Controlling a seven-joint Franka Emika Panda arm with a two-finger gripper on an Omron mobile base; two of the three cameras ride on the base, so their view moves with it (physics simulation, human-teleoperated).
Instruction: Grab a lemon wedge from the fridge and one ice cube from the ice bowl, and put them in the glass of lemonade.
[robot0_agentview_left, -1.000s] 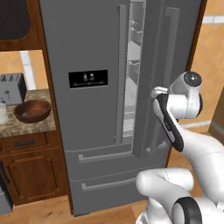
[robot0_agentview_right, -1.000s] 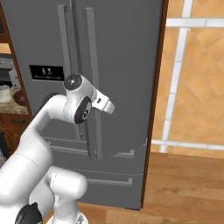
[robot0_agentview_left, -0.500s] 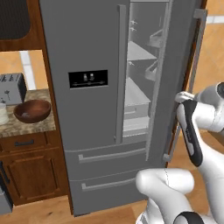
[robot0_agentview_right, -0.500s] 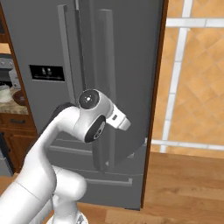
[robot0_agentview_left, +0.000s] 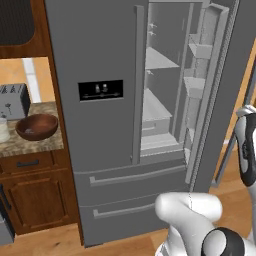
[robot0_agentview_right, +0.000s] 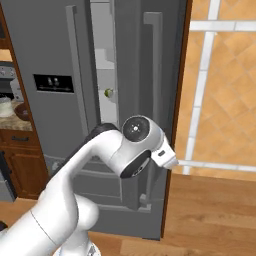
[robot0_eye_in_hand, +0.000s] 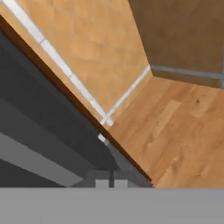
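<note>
The fridge (robot0_agentview_left: 105, 125) stands with its right-hand door (robot0_agentview_left: 220, 85) swung open, showing pale shelves (robot0_agentview_left: 160, 60) and door bins (robot0_agentview_left: 197, 50) inside. In the right base view a small yellow-green shape — the lemon wedge (robot0_agentview_right: 108, 92) — sits in the lit gap between the two doors, at about 11 o'clock from the arm's round wrist joint (robot0_agentview_right: 136, 130) and well apart from it.

The arm is out at the open door's edge: in the left base view its dark-and-white forearm (robot0_agentview_left: 246, 150) stands at 3 o'clock, just beside the door's outer face. The gripper itself is hard to make out. In the hand view a little pale shape sits at 6 o'clock against the dark door surface, with wooden floor (robot0_eye_in_hand: 175, 127) and tiled wall (robot0_eye_in_hand: 87, 48) beyond, and I cannot tell whether the fingers are spread or closed.

On the counter (robot0_agentview_left: 30, 142) at 9 o'clock in the left base view rests the ice bowl (robot0_agentview_left: 36, 126), reddish-brown, with the grey toaster (robot0_agentview_left: 12, 100) behind it at 10 o'clock. The glass of lemonade (robot0_agentview_left: 3, 130) shows at the frame's left edge, just beside the bowl — all well apart from the arm.
</note>
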